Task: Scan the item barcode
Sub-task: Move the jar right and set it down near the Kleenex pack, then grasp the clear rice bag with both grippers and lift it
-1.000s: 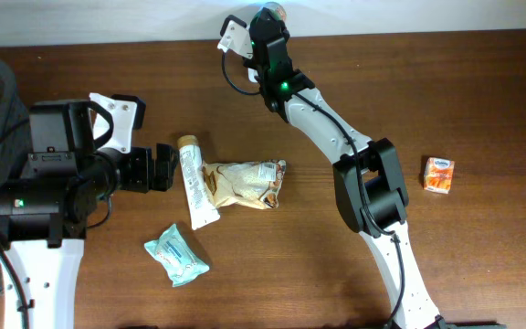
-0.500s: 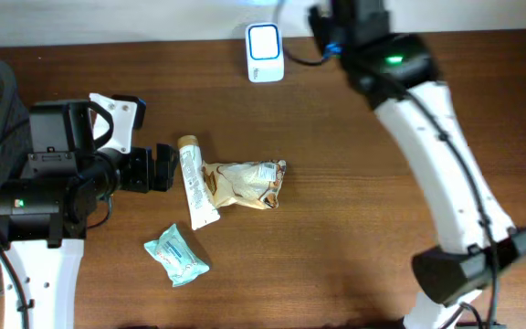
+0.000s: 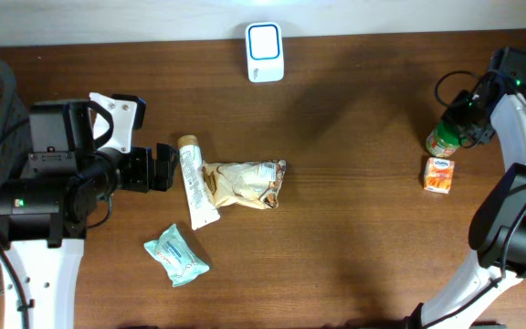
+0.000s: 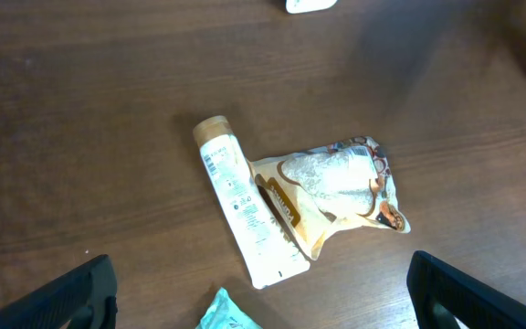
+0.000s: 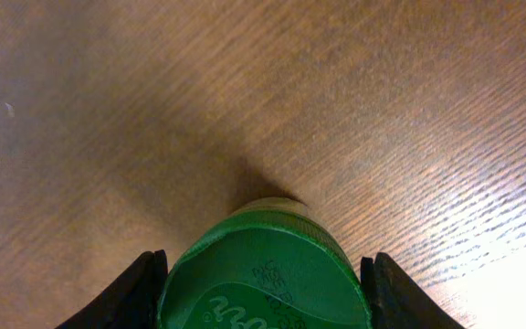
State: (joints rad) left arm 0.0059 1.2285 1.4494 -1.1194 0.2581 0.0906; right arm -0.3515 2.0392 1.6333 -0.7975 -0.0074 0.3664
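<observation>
Jar (image 3: 443,139), seemingly being set down after scanning, clamped in right gripper (image 5: 265,288) at frame's right edge; left gripper (image 3: 163,166) gapes empty. Next, you'd let go of it on the table.

There is one white scanner (image 3: 265,52), one cream tube (image 3: 194,183), one snack bag (image 3: 245,183), one teal wipes packet (image 3: 177,255), one green-lidded jar (image 3: 443,139), one orange carton (image 3: 438,174).

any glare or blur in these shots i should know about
Overhead: the white scanner is blown out, everything else evenly lit. Right wrist: glare streaks the table toward a washed-out lower right corner, while the green lid close up stays fairly sharp. Left wrist: even light, tube and pouch in focus, no harsh glare.
</observation>
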